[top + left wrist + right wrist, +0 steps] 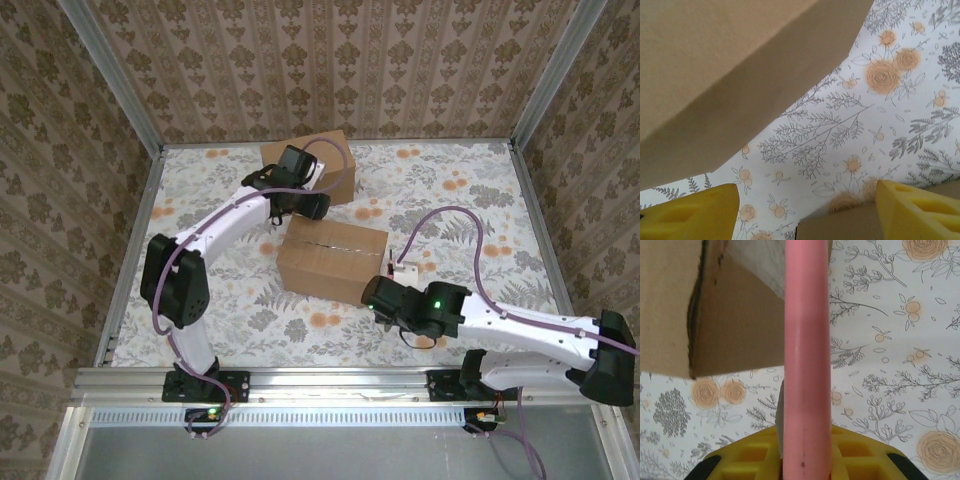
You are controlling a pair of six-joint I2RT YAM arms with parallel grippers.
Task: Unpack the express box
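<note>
my right gripper [806, 445] has its yellow jaws squeezed tight on a pink tool [807, 340], which stands straight out of them. a thin grey strip runs beside it low down, so i think it is a cutter, but i cannot be sure. i hold it tight so it will not slip when it pushes on tape. the tool is just beside the right end of the express box [330, 258], the brown cardboard one in the middle of the flowery table cloth [470, 200]. i cannot tell if it touches the box. the box top is shut, with a dark line [325, 243] down the middle where the flaps meet. i think that line needs cutting first, so the job has hardly begun. my left gripper [805, 212] has its jaws wide apart and holds nothing. its yellow fingers [695, 212] sit on each side of a cardboard edge low in the left wrist view, and i think that is the far edge of the express box. from above, this gripper hangs between the express box and a second cardboard box [338, 165] further back. i guess it waits there to keep the box from sliding while the other arm cuts.
</note>
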